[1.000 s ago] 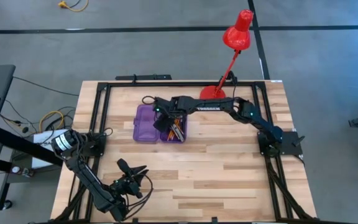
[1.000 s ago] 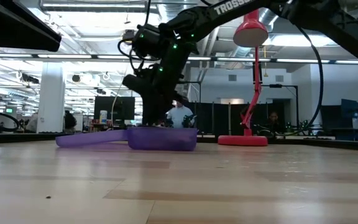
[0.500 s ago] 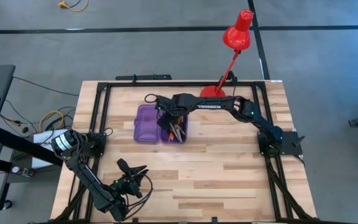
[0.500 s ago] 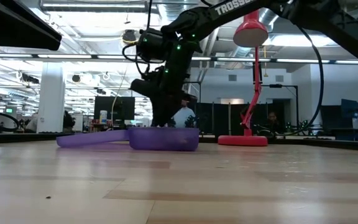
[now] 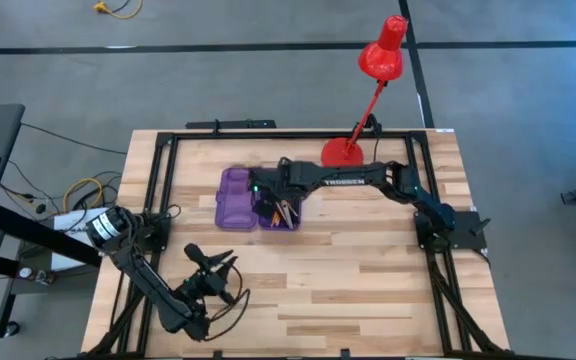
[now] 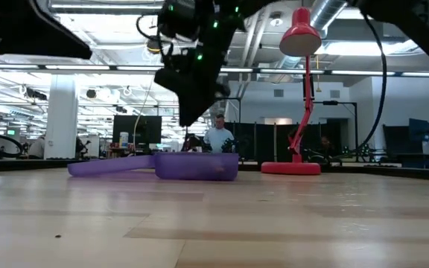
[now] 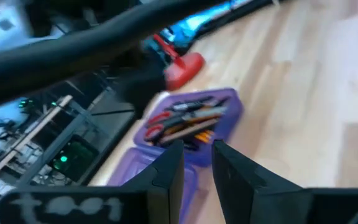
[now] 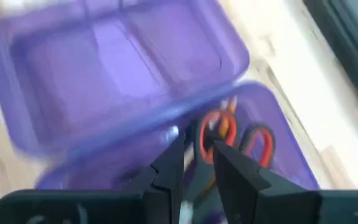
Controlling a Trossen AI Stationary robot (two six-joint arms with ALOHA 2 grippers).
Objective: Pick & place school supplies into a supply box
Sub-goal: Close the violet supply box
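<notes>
High view: pencils (image 5: 284, 211) lengthwise in case (image 5: 236, 199)

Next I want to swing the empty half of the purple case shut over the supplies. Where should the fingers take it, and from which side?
Probably the free long edge of the empty lid half, the side farthest from the hinge, approached from above. It lies flat and open on the table, so only that thin raised rim offers a pinch, and lifting there gives the most leverage over the filled half.

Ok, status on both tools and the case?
Right tool above purple case, nothing held. Scissors, pencils, pens in its right half. Left tool moving over front left of table. Red lamp behind, clear.
</notes>
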